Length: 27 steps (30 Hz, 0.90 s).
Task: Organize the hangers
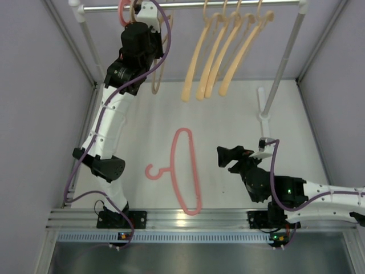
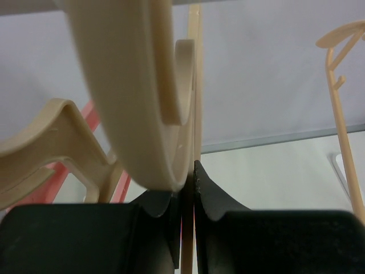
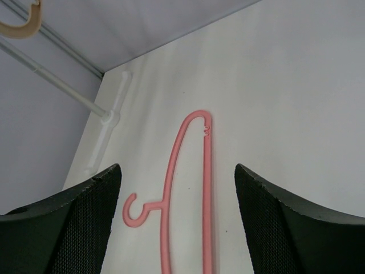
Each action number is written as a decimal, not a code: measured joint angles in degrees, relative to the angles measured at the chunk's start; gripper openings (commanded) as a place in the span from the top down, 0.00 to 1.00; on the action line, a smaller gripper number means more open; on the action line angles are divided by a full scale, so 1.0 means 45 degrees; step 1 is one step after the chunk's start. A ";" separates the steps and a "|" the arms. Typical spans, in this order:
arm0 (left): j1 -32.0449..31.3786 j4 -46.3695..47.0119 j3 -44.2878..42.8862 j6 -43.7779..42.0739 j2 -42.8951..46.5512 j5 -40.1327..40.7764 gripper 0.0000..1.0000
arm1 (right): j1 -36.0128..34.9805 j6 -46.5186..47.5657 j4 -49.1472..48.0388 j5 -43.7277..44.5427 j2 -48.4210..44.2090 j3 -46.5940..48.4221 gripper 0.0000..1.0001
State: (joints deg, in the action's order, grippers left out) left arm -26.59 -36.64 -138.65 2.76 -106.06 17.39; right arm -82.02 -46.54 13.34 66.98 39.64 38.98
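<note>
Nearest the bases, the right hand (image 1: 229, 159) hovers with its fingers spread wide and nothing between them. It sits just beside the loose pink hanger (image 3: 210, 188), which lies flat on the white surface (image 1: 239, 114) with its hook pointing left. To lift it well, I would bring the fingers down astride one thin bar near the stem of the hook, close squarely, and raise it level so the far end neither drags nor swings. Farther back and high up, the left hand (image 2: 188, 188) is pressed together on a thin strip of a beige hanger (image 1: 155, 85) right at the rail (image 1: 228, 4) — which part is pinched is hard to tell from so close, though a broad beige hook curves just above the fingers. The step here looks like seating that hook: lower it until the curve bears fully on the rail, then part the fingers and back straight out, so as not to catch the hung pink hanger (image 1: 120, 16) just to the left. Farthest right, four peach hangers (image 1: 219, 57) hang together, well apart from the left hand — the beige one should stay clear of them.
</note>
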 measured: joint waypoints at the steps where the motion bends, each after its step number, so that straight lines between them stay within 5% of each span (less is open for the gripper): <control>1: 0.0034 0.0049 0.0000 0.0000 -0.0024 0.0015 1.00 | 0.0000 0.0000 0.0000 0.0000 0.0019 0.0000 0.23; 27: 0.0228 0.0797 0.0894 0.0384 0.0374 -0.0010 0.96 | 0.0000 -0.0044 0.0000 -0.0155 0.0267 0.0000 0.23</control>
State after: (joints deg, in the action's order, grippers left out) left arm -25.56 -33.06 -134.63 4.49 -104.38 17.34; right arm -82.02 -46.74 13.34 66.28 40.84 38.98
